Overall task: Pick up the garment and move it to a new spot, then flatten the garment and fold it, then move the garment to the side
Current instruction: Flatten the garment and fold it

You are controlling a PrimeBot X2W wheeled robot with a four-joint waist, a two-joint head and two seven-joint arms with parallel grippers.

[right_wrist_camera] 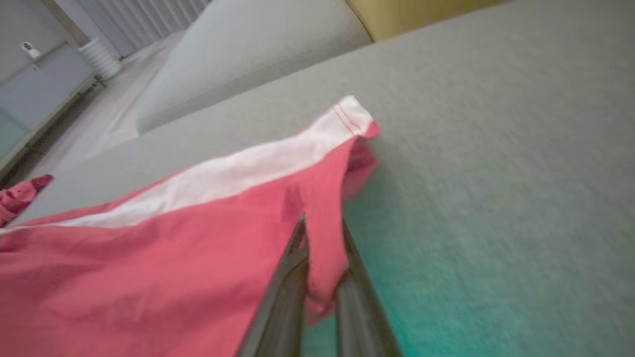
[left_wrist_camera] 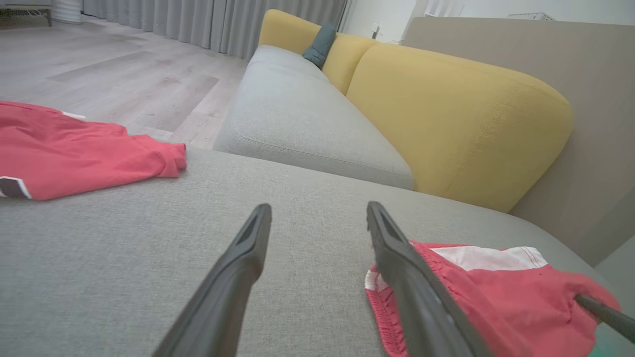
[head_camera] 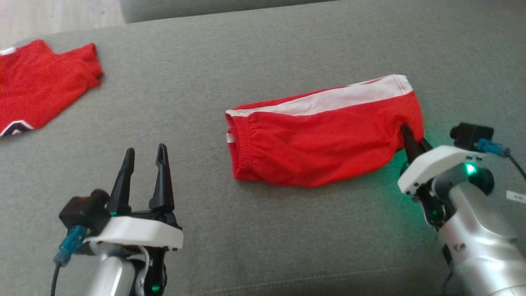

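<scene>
Shorts (head_camera: pixel 324 135): in the head view we see them flat on the grey seat (head_camera: pixel 263 53), right of middle. They are red with a white stripe along the far edge, and the waistband is to the left.
Right claw (head_camera: pixel 404 130): together, clamped on the shorts' right hem, low to the seat.
Left claw (head_camera: pixel 146 150): apart and holding nothing, near the seat's front, well apart from the shorts.
Shirt (head_camera: pixel 41 86): a second red piece at the far left, well apart from the shorts. We judge it the one thing to steer round if the shorts go that way.
Left wrist view, left claw (left_wrist_camera: pixel 317 208): fingers (left_wrist_camera: pixel 238 267) wide with bare seat between them. The waistband of the shorts (left_wrist_camera: pixel 496 292) lies just beside the right-hand finger.
Left wrist view, surroundings: shirt (left_wrist_camera: pixel 74 148) at left, yellow cushion (left_wrist_camera: pixel 456 114) behind, floor (left_wrist_camera: pixel 124 74) past the seat edge.
Right wrist view, right claw (right_wrist_camera: pixel 321 225): fingers (right_wrist_camera: pixel 283 277) pinch a fold of red cloth. We cannot tell how many layers they hold.
Right wrist view, shorts (right_wrist_camera: pixel 149 267): the hem seems a little raised at the pinch, and the rest lies on the seat.
Step in hand: we judge the shorts not fully folded yet, so bringing the hem over to the waistband comes next.
Doing it well: we would lift until the hem clears the seat, then lay it evenly over the waistband. A pull from one corner may drag the fold askew.
</scene>
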